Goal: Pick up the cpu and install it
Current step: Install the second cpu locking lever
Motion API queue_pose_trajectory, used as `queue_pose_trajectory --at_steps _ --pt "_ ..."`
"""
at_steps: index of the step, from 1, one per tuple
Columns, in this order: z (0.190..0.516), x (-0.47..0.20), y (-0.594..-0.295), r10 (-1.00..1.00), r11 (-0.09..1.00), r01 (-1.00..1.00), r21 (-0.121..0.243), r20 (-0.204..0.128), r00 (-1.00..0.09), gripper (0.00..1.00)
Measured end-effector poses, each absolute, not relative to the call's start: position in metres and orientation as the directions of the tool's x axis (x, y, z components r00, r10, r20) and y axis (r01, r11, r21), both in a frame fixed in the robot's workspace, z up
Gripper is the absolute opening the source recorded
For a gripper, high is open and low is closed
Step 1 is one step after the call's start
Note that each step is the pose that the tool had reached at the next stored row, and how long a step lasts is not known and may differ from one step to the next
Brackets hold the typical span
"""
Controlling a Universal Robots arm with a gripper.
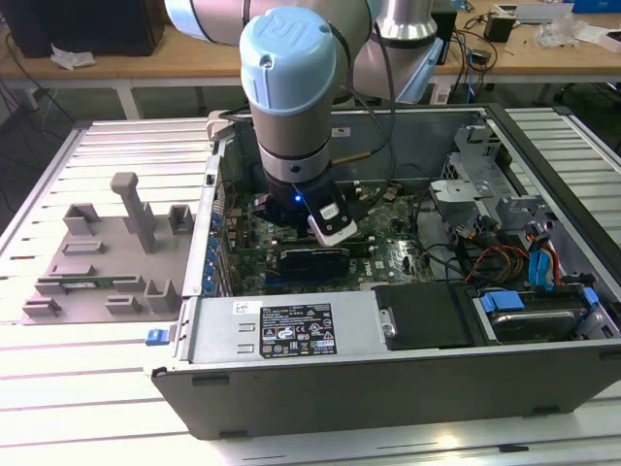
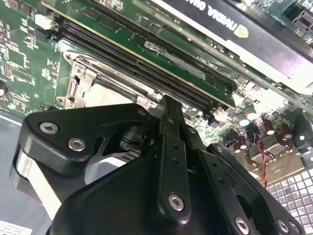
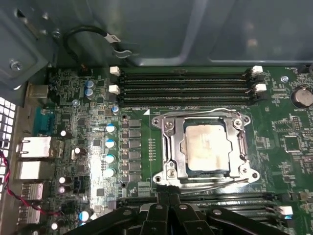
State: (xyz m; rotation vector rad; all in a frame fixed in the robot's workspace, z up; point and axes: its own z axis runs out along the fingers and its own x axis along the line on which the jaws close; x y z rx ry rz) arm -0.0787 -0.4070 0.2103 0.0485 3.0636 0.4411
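The cpu (image 3: pixel 206 148) already lies inside the socket frame (image 3: pixel 168 147) on the motherboard (image 3: pixel 142 147), a short way ahead of the jaws and apart from them. Its top looks pale and smeared, and the metal bracket goes around it, not over it. The gripper (image 3: pixel 164 198) holds nothing; in the first wrist view its fingers (image 3: pixel 157 214) stand close together, pressed almost shut, with the tips just beside the near edge of the frame.

I judge that the placing step is done, or nearly done, and the work is now at the end of the install. Any further move asks for a straight and careful path, because the wire lever of the socket runs just in front of the tips.

The room is small. Behind the jaws lies a row of memory slots (image 2: pixel 146 63) with a green memory stick (image 2: pixel 161 49); beyond the chip lie more slots (image 3: pixel 186 85). The walls of the computer case (image 1: pixel 408 379) close in on all sides, so the free way is upward.
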Motion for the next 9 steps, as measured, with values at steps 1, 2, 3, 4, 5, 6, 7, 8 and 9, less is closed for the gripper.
queue_pose_trajectory --at_steps 1,2,3,4,5,6,7,8,9 --pt "0.2094 -0.0788 -0.407 0.038 0.958 0.024 0.286 -0.041 -0.998 0.11" --pt "0.2078 -0.0789 -0.4069 0.038 0.956 0.024 0.292 -0.041 -0.998 0.11" --pt "0.207 -0.0789 -0.407 0.038 0.955 0.024 0.295 -0.041 -0.998 0.11" --pt "0.2061 -0.0789 -0.407 0.038 0.954 0.024 0.298 -0.041 -0.998 0.11" --pt "0.2051 -0.0789 -0.4071 0.038 0.953 0.024 0.301 -0.04 -0.998 0.11" --pt "0.204 -0.0789 -0.4071 0.038 0.953 0.024 0.303 -0.04 -0.998 0.11" --pt "0.2027 -0.079 -0.4071 0.039 0.952 0.024 0.307 -0.04 -0.998 0.11" --pt "0.2018 -0.0789 -0.4071 0.039 0.951 0.024 0.309 -0.04 -0.998 0.11" --pt "0.2007 -0.0789 -0.407 0.039 0.949 0.024 0.313 -0.04 -0.998 0.11"
